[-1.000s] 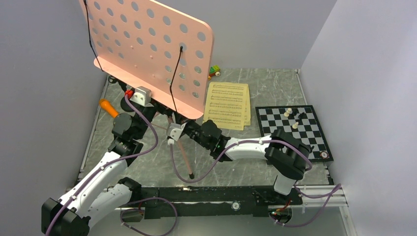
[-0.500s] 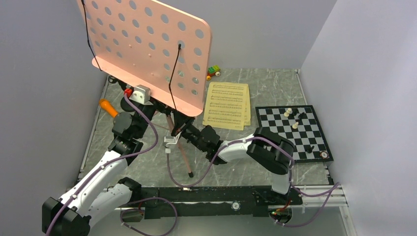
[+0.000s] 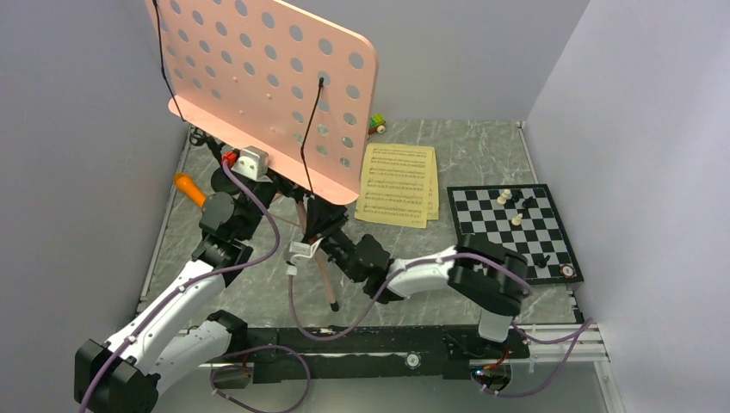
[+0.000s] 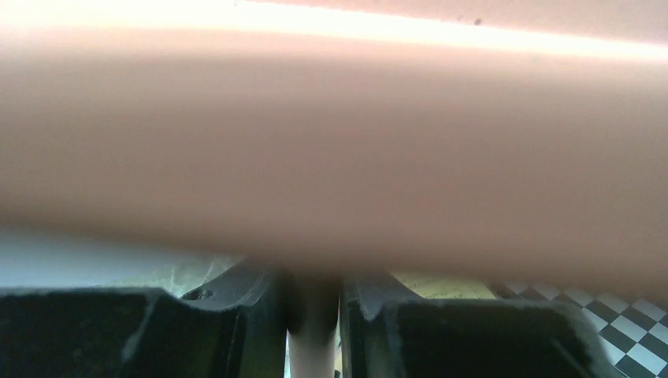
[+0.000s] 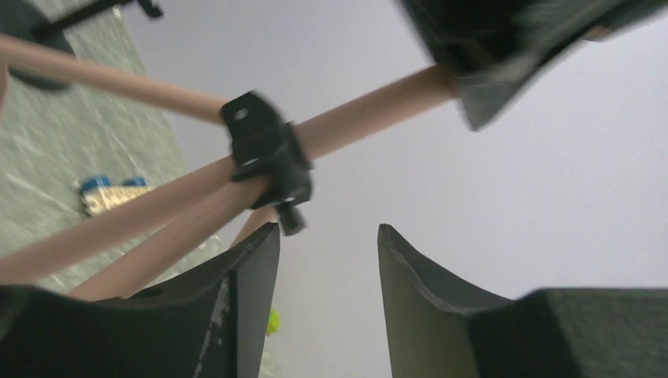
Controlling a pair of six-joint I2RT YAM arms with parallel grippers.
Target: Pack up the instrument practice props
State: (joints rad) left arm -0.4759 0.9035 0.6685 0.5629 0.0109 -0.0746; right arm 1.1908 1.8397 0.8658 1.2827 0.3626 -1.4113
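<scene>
**Left jaws:** narrow, closed on the post of your pink music stand (image 4: 313, 339). The left wrist view shows the pink tube pinched between the two black inner faces. The stand's desk (image 3: 258, 77) is a blurred pink band across everything above.

**Right jaws:** standing apart, nothing between them. Through the gap the right wrist view gives you mostly bare wall. The left-hand tip sits just beside one pink leg; whether it touches, you cannot tell. Above that tip is the black collar (image 5: 266, 157) where the legs join the post.

**Right wrist view only:** a blue-wheeled block car (image 5: 110, 193) on the bench beyond the legs.

**Left wrist view only:** the grip itself, plus a strip of yellow paper and a corner of checkered board under the desk's edge.

**Top view only:**
- The stand is at the left rear of the bench (image 3: 482, 146), with its desk tilted.
- Your left arm (image 3: 172, 301) reaches up beneath the desk's lower edge.
- Your right arm (image 3: 430, 267) lies low, reaching left toward the leg hub.
- The orange microphone (image 3: 189, 189) lies by the left edge, just left of the stand.
- The yellow sheet-music pages (image 3: 398, 185) lie flat between the stand and the chessboard (image 3: 514, 231), which carries a few pieces.
- A green-and-yellow block car (image 3: 376, 125) is at the rear, beside the desk's corner.
</scene>
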